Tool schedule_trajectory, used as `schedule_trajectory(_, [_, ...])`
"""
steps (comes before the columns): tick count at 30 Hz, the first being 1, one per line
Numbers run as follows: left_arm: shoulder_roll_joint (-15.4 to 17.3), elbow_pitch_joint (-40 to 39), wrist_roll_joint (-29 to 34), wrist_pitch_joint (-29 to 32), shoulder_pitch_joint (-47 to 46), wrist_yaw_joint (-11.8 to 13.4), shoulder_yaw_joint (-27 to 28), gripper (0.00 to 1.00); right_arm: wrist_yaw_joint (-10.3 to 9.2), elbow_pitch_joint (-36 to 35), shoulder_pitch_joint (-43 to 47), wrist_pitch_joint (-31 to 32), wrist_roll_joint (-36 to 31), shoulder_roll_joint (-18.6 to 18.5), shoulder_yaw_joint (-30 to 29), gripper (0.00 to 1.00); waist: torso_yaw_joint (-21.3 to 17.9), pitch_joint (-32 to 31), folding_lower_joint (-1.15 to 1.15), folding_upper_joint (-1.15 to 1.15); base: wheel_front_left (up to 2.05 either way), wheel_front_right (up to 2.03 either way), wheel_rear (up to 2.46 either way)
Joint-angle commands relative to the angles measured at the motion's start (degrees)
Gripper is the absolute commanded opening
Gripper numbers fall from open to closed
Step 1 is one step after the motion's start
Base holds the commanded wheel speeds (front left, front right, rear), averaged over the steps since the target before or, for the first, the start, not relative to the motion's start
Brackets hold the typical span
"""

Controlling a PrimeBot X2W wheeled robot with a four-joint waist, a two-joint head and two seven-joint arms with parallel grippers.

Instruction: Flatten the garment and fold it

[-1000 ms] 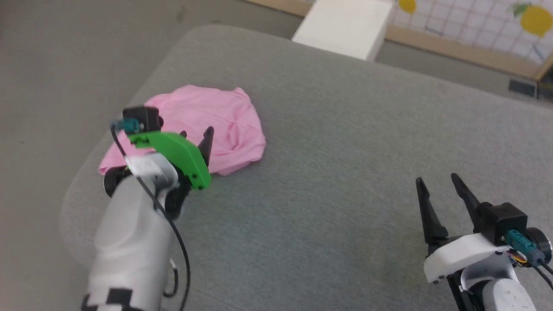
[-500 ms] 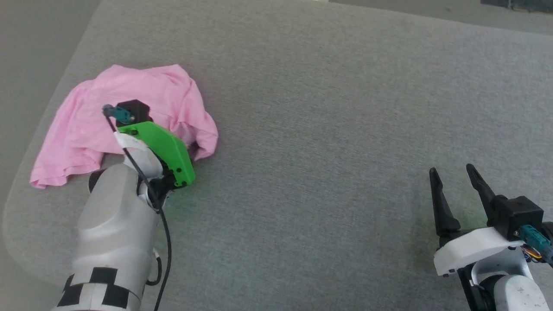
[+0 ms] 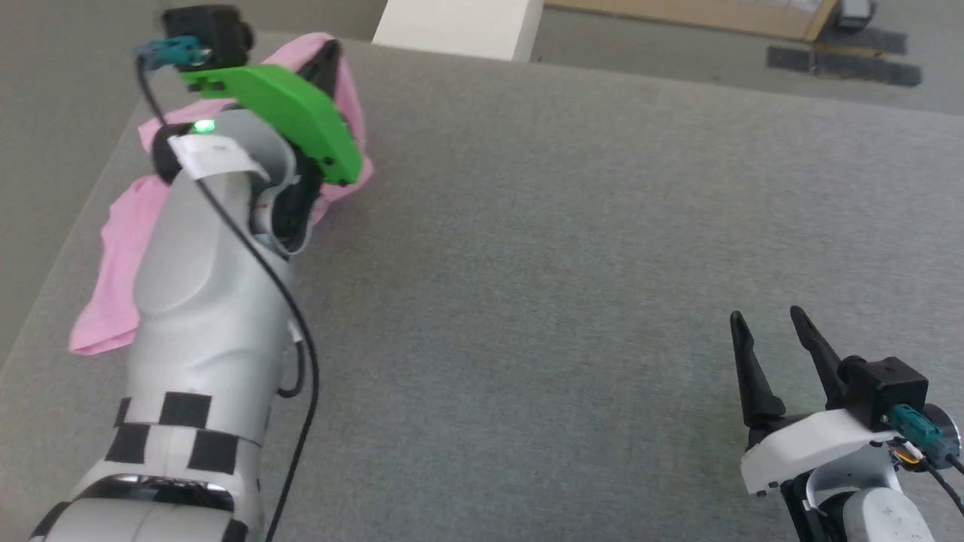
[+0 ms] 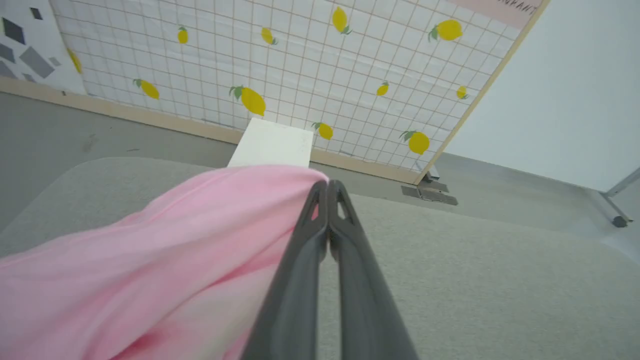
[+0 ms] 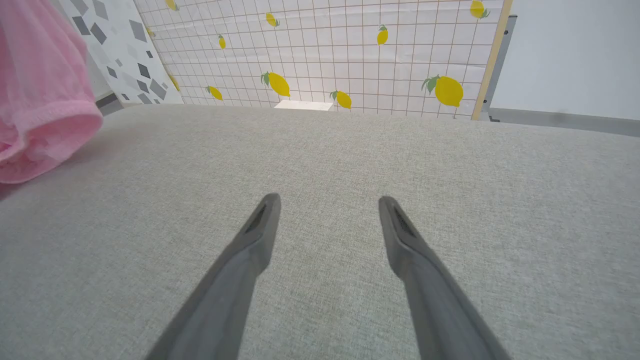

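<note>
The right end effector [image 5: 328,200] stands spread over the grey surface [image 5: 475,175], the garment [image 5: 40,100] hanging at left.

garment [image 4: 150,240]: thin soft cloth | surface [image 5: 320,150]: matt woven fabric | green cover [image 3: 294,120]: probably plastic

The grey cloth-covered tabletop [image 3: 572,271] carries the pink garment [image 3: 120,256] along its left edge, one part raised.

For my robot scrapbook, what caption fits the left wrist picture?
Left gripper, shut on the pink garment, holds its edge up over the grey fabric surface.
</note>
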Motion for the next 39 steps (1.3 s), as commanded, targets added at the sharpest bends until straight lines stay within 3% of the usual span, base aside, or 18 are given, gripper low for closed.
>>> schedule_trajectory(1, [-1.00,-1.06,-0.86,1.44,-0.36,-0.59,-1.50,0.00,-0.09,0.55,-0.74,-0.63,0.65,-0.01,-0.14,1.00,-4.03,-3.63,0.00,0.00,0.00,0.00,0.00])
schedule_trajectory(5, [-2.75,-7.26,-6.79,7.63,3.62,-0.82,-9.76,0.00,-0.09,2.42,-0.71,-2.07,1.83,-0.01,-1.05,1.00,-8.63,-5.36,0.00,0.00,0.00,0.00,0.00])
schedule_trajectory(10, [-3.11,-11.33,-13.30,10.12,11.67,-0.84,-21.51,0.00,-0.09,3.95,-0.31,-3.17,2.75,-0.01,-2.13,1.00,-12.84,-5.46,0.00,0.00,0.00,0.00,0.00])
schedule_trajectory(14, [-3.14,-10.72,-17.41,12.86,18.08,0.19,-33.11,0.00,-0.09,5.28,0.06,-4.17,3.57,-0.01,-2.76,1.00,-15.54,-5.00,0.00,0.00,0.00,0.00,0.00])
schedule_trajectory(18, [-3.15,-8.49,-20.70,15.30,21.16,1.89,-39.64,0.00,-0.09,6.44,0.10,-4.95,4.11,-0.01,-2.63,1.00,-16.74,-4.77,0.00,0.00,0.00,0.00,0.00])
schedule_trajectory(19, [-3.15,-8.43,-21.57,15.01,21.29,2.22,-40.10,0.19,-0.09,6.67,0.07,-5.09,4.19,-0.01,-2.59,1.00,-16.81,-4.78,0.00,0.00,0.00,0.00,0.00])
schedule_trajectory(20, [-3.15,-8.62,-22.43,14.11,21.13,2.63,-40.03,0.91,-0.09,6.89,0.07,-5.22,4.27,-0.01,-2.59,1.00,-16.80,-4.82,0.00,0.00,0.00,0.00,0.00])
schedule_trajectory(21, [-3.15,-9.11,-23.60,12.45,20.74,3.08,-39.48,1.00,-0.09,7.15,0.15,-5.38,4.38,-0.01,-2.72,1.00,-16.56,-5.03,0.00,0.00,0.00,0.00,0.00])
schedule_trajectory(27, [-2.36,-12.80,-27.62,-0.07,17.26,4.58,-31.49,1.00,-0.09,8.08,0.78,-5.71,4.55,-0.01,-2.64,1.00,-13.87,-6.83,0.00,0.00,0.00,0.00,0.00])
schedule_trajectory(31, [3.25,-14.46,-23.29,-11.61,17.10,6.91,-26.38,1.00,-0.09,8.32,1.00,-5.08,4.61,-0.01,-2.10,1.00,-12.04,-8.24,0.00,0.00,0.00,0.00,0.00])
schedule_trajectory(34, [8.93,-14.76,-16.83,-20.27,19.76,10.44,-25.23,1.00,-0.09,8.42,1.12,-3.65,4.82,-0.01,-1.48,1.00,-10.90,-9.06,0.00,0.00,0.00,0.00,0.00])
schedule_trajectory(37, [12.34,-15.72,-12.68,-23.60,24.21,13.83,-23.94,1.00,-0.09,8.52,1.06,-1.20,4.86,-0.01,-0.71,1.00,-9.92,-9.34,0.00,0.00,0.00,0.00,0.00])
schedule_trajectory(39, [12.98,-17.39,-11.57,-24.27,27.98,15.76,-22.04,1.00,-0.09,8.41,0.58,0.88,4.51,-0.01,-0.27,1.00,-9.22,-9.17,0.00,0.00,0.00,0.00,0.00])
